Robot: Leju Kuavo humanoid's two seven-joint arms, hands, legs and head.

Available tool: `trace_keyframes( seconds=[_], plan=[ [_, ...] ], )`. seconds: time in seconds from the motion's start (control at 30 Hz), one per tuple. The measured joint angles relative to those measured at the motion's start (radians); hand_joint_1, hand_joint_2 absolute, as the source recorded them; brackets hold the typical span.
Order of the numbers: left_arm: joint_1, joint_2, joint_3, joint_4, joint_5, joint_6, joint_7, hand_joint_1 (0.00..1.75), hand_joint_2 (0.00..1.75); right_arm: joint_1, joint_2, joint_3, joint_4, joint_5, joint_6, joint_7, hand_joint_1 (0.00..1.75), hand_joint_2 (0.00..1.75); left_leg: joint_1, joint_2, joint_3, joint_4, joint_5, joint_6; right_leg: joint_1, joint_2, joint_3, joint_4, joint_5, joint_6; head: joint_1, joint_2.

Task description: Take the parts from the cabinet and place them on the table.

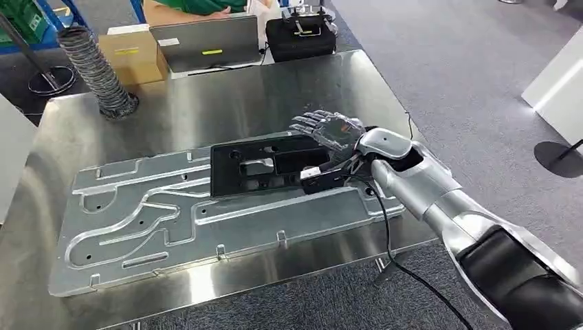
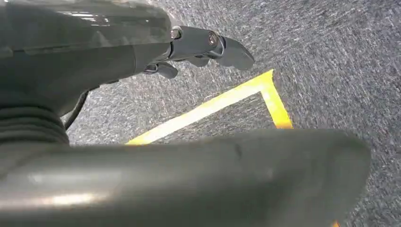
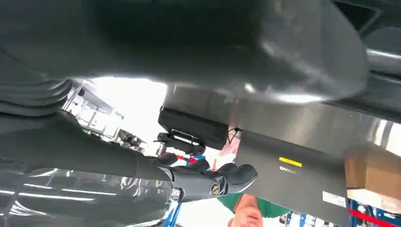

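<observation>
Placing step: right hand (image 1: 330, 130) spread, released, over black part (image 1: 265, 163) mid-frame on plate (image 1: 137, 220). Next: withdraw cleanly.

Black slotted part (image 1: 265, 166) (flat) on table (image 1: 206, 103)

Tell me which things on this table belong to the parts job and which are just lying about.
Part of the job:
black part, lying on the metal plate
right hand, at the part's end
table

Just lying about:
ribbed hose
cardboard box
laptop
black case
</observation>
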Motion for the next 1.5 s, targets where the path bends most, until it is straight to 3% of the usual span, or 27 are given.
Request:
trace_keyframes(
  seconds=[0.13, 0.17, 0.23, 0.3, 0.33, 0.4, 0.47, 0.5, 0.53, 0.67, 0.7, 0.73, 0.8, 0.83, 0.87, 0.9, 0.97, 1.0, 1.03, 1.07, 1.17, 1.2, 1.3, 1.33, 1.4, 1.47, 1.5],
  plan=[
    [0.001, 0.000, 0.000, 0.000, 0.002, 0.000, 0.000, 0.00, 0.00, -0.001, -0.002, -0.001, 0.000, -0.001, 0.005, 0.001, 0.00, 0.00, -0.010, -0.005, -0.014, 0.001, 0.022, 0.014, 0.005, -0.003, -0.010, -0.007, 0.031, 0.024, 0.000, 0.000],
    [0.002, -0.001, 0.000, 0.001, 0.004, 0.000, 0.000, 0.00, 0.00, -0.002, 0.000, -0.001, 0.000, -0.001, 0.005, 0.001, 0.00, 0.00, 0.002, -0.003, -0.028, -0.011, 0.039, 0.020, 0.006, -0.002, -0.015, -0.009, 0.038, 0.029, 0.000, 0.000],
    [-0.001, 0.000, 0.000, 0.001, 0.004, 0.000, -0.002, 0.00, 0.00, -0.006, 0.003, -0.001, 0.002, -0.001, 0.008, 0.001, 0.00, 0.00, 0.004, 0.006, -0.047, -0.014, 0.065, 0.034, 0.001, -0.006, -0.045, 0.063, -0.067, 0.044, 0.000, 0.000],
    [0.001, 0.000, 0.000, 0.001, 0.004, 0.000, -0.002, 0.00, 0.00, -0.006, 0.010, -0.001, 0.003, -0.001, 0.010, 0.001, 0.00, 0.00, 0.002, 0.007, -0.076, -0.012, 0.084, 0.034, 0.000, -0.007, -0.092, 0.222, -0.176, 0.056, 0.000, 0.000],
    [0.002, 0.000, 0.000, 0.000, 0.005, 0.000, -0.002, 0.00, 0.00, -0.005, 0.015, 0.000, 0.005, -0.001, 0.011, 0.001, 0.00, 0.00, 0.002, 0.008, -0.091, -0.011, 0.094, 0.033, -0.001, -0.007, -0.107, 0.290, -0.200, 0.059, 0.000, 0.000],
    [0.002, 0.000, 0.001, 0.001, 0.005, 0.000, -0.003, 0.00, 0.00, -0.003, 0.017, 0.001, 0.008, -0.001, 0.015, 0.001, 0.00, 0.00, 0.002, 0.008, -0.118, -0.009, 0.113, 0.030, -0.003, -0.007, -0.074, 0.296, -0.169, 0.061, 0.000, 0.000],
    [0.001, 0.000, 0.001, 0.001, 0.004, 0.000, -0.004, 0.00, 0.00, -0.005, 0.017, 0.001, 0.008, -0.001, 0.014, 0.001, 0.00, 0.00, 0.002, 0.007, -0.141, -0.006, 0.130, 0.024, -0.006, -0.006, 0.045, 0.143, -0.113, 0.057, 0.000, 0.000],
    [0.001, 0.000, 0.001, 0.000, 0.004, 0.000, -0.004, 0.00, 0.00, -0.007, 0.017, 0.001, 0.008, -0.001, 0.014, 0.002, 0.00, 0.00, 0.002, 0.005, -0.146, -0.005, 0.138, 0.020, -0.007, 0.003, 0.118, 0.046, -0.119, 0.052, 0.000, 0.000],
    [0.000, 0.000, 0.001, 0.000, 0.004, 0.000, -0.005, 0.00, 0.00, -0.010, 0.018, 0.000, 0.008, 0.000, 0.014, 0.005, 0.00, 0.00, -0.002, 0.001, -0.152, -0.004, 0.144, 0.012, 0.001, 0.012, 0.148, -0.020, -0.147, 0.041, 0.000, 0.000],
    [0.002, -0.001, 0.001, 0.001, 0.003, -0.001, -0.004, 0.00, 0.00, -0.008, 0.019, 0.001, 0.013, 0.002, 0.013, 0.011, 0.00, 0.00, 0.000, -0.006, -0.151, -0.023, 0.180, -0.016, 0.001, 0.006, 0.130, -0.021, -0.108, 0.001, 0.000, 0.000],
    [0.001, -0.001, 0.001, 0.001, 0.003, -0.001, -0.004, 0.00, 0.00, -0.010, 0.019, 0.003, 0.013, 0.002, 0.013, 0.011, 0.00, 0.00, 0.005, -0.009, -0.162, -0.008, 0.152, -0.017, -0.002, 0.002, 0.124, -0.028, -0.092, -0.004, 0.000, 0.000],
    [0.001, -0.001, 0.001, 0.001, 0.003, 0.000, -0.004, 0.00, 0.00, -0.011, 0.019, 0.004, 0.013, 0.003, 0.013, 0.011, 0.00, 0.00, 0.004, -0.013, -0.181, 0.038, 0.088, -0.016, -0.003, 0.002, 0.112, -0.030, -0.079, -0.013, 0.000, 0.000],
    [0.002, -0.001, 0.001, 0.001, 0.002, 0.000, -0.004, 0.00, 0.00, -0.010, 0.011, 0.004, 0.016, 0.003, 0.013, 0.012, 0.00, 0.00, 0.005, -0.015, -0.219, 0.195, -0.028, -0.019, 0.000, -0.002, 0.083, -0.029, -0.058, -0.017, 0.000, 0.000],
    [0.002, -0.001, 0.001, 0.001, 0.002, 0.000, -0.004, 0.00, 0.00, -0.010, 0.007, 0.005, 0.016, 0.003, 0.013, 0.011, 0.00, 0.00, 0.005, -0.015, -0.231, 0.271, -0.061, -0.021, 0.002, -0.003, 0.067, -0.028, -0.047, -0.018, 0.000, 0.000],
    [0.002, -0.001, 0.001, 0.001, 0.002, 0.000, -0.004, 0.00, 0.00, -0.009, 0.002, 0.007, 0.016, 0.003, 0.013, 0.011, 0.00, 0.00, 0.005, -0.015, -0.230, 0.314, -0.060, -0.021, 0.003, -0.003, 0.052, -0.027, -0.035, -0.018, 0.000, 0.000],
    [0.001, -0.001, 0.001, 0.001, 0.002, 0.000, -0.004, 0.00, 0.00, -0.009, -0.001, 0.010, 0.016, 0.003, 0.013, 0.011, 0.00, 0.00, 0.005, -0.015, -0.211, 0.316, -0.033, -0.019, 0.005, -0.003, 0.037, -0.024, -0.025, -0.018, 0.000, 0.000],
    [0.001, 0.000, 0.001, 0.001, 0.003, 0.000, -0.003, 0.00, 0.00, -0.009, -0.003, 0.010, 0.017, 0.003, 0.013, 0.011, 0.00, 0.00, 0.003, -0.014, -0.112, 0.202, 0.039, -0.009, 0.009, -0.002, 0.010, -0.020, -0.005, -0.015, 0.000, 0.000],
    [-0.001, 0.000, 0.001, 0.000, 0.003, 0.000, -0.003, 0.00, 0.00, -0.010, -0.003, 0.010, 0.017, 0.004, 0.013, 0.011, 0.00, 0.00, 0.000, -0.012, -0.041, 0.109, 0.043, 0.001, 0.010, -0.002, 0.002, -0.017, 0.004, -0.013, 0.000, 0.000],
    [-0.005, 0.002, 0.001, 0.000, 0.003, 0.001, -0.003, 0.00, 0.00, -0.010, -0.003, 0.010, 0.017, 0.004, 0.013, 0.011, 0.00, 0.00, -0.007, 0.001, 0.026, 0.020, 0.003, 0.011, 0.015, -0.003, -0.005, -0.014, 0.010, -0.008, 0.000, 0.000],
    [-0.009, 0.002, 0.001, 0.000, 0.003, 0.002, -0.003, 0.00, 0.00, -0.012, -0.005, 0.010, 0.018, 0.004, 0.013, 0.011, 0.00, 0.00, -0.008, 0.001, 0.049, -0.036, -0.013, 0.007, 0.014, -0.006, -0.008, -0.012, 0.018, -0.002, 0.000, 0.000],
    [-0.010, 0.002, 0.001, 0.000, 0.003, 0.004, -0.003, 0.00, 0.00, -0.021, -0.005, 0.010, 0.028, 0.005, 0.013, 0.009, 0.00, 0.00, -0.012, -0.004, 0.023, -0.035, 0.014, 0.019, 0.014, -0.013, -0.009, -0.027, 0.054, 0.017, 0.000, 0.000],
    [-0.011, 0.000, 0.001, 0.001, 0.003, 0.005, -0.002, 0.00, 0.00, -0.023, -0.003, 0.011, 0.033, 0.006, 0.012, 0.008, 0.00, 0.00, -0.002, 0.005, 0.016, -0.041, 0.031, 0.024, 0.007, -0.010, -0.016, -0.021, 0.040, 0.021, 0.000, 0.000],
    [-0.016, 0.000, 0.001, 0.001, 0.001, 0.005, 0.000, 0.00, 0.00, -0.030, 0.008, 0.010, 0.045, 0.007, -0.004, 0.013, 0.00, 0.00, -0.001, 0.008, -0.032, -0.041, 0.074, 0.035, 0.001, -0.012, -0.076, 0.155, -0.149, 0.044, 0.000, 0.000],
    [-0.015, 0.000, 0.001, 0.001, -0.001, 0.005, 0.000, 0.00, 0.00, -0.027, 0.014, 0.010, 0.049, 0.007, -0.012, 0.016, 0.00, 0.00, -0.001, 0.009, -0.050, -0.040, 0.087, 0.034, -0.001, -0.012, -0.095, 0.237, -0.186, 0.050, 0.000, 0.000],
    [-0.014, 0.000, 0.001, 0.001, -0.004, 0.003, 0.003, 0.00, 0.00, -0.015, 0.023, 0.010, 0.055, 0.009, -0.026, 0.024, 0.00, 0.00, 0.000, 0.012, -0.085, -0.036, 0.109, 0.030, -0.006, -0.012, -0.093, 0.311, -0.159, 0.058, 0.000, 0.000],
    [-0.015, 0.000, 0.001, 0.001, -0.009, 0.000, 0.006, 0.00, 0.00, -0.002, 0.027, 0.007, 0.058, 0.014, -0.037, 0.033, 0.00, 0.00, 0.003, 0.015, -0.118, -0.029, 0.130, 0.023, -0.012, -0.012, -0.006, 0.219, -0.090, 0.062, 0.000, 0.000],
    [-0.015, 0.000, 0.001, 0.001, -0.012, -0.001, 0.007, 0.00, 0.00, -0.001, 0.027, 0.002, 0.058, 0.016, -0.039, 0.035, 0.00, 0.00, 0.003, 0.014, -0.131, -0.023, 0.138, 0.018, -0.016, -0.009, 0.064, 0.126, -0.085, 0.063, 0.000, 0.000]
  ],
)
